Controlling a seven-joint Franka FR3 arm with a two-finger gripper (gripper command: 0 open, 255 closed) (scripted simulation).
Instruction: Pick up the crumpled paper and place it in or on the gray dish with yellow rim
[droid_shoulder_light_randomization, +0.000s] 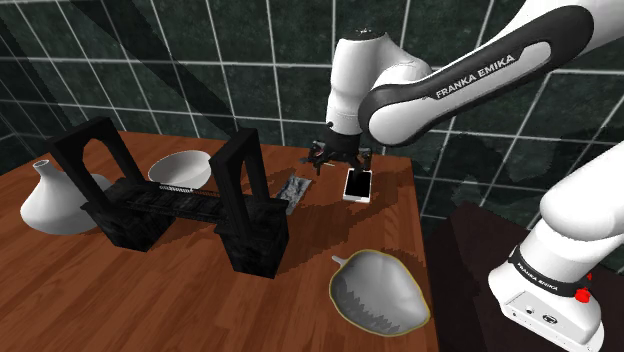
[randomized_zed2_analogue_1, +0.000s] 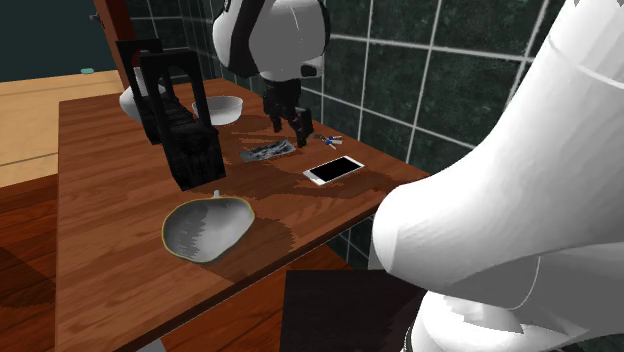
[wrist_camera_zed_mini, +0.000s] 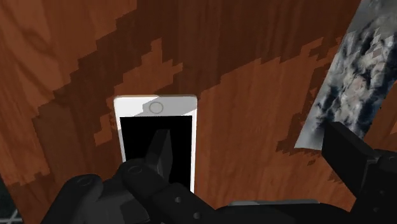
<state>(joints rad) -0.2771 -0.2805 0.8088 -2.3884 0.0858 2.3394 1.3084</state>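
The hand (droid_shoulder_light_randomization: 340, 160) is hovering wide open above the phone (droid_shoulder_light_randomization: 357, 185), spread presumably to straddle the crumpled paper (droid_shoulder_light_randomization: 296, 190), which is lying on the worktop (droid_shoulder_light_randomization: 150, 300) just beside the phone. The yellow-rimmed dish (droid_shoulder_light_randomization: 378, 290) is sitting empty, well apart from the phone.

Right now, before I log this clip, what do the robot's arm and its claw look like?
The white Franka arm has smooth, rounded shell segments with black bands at the joints. White FRANKA EMIKA lettering runs along one band and repeats on a band near the base, beside a small red mark. The black two-finger claw is dark all over, with blocky, angular fingers.
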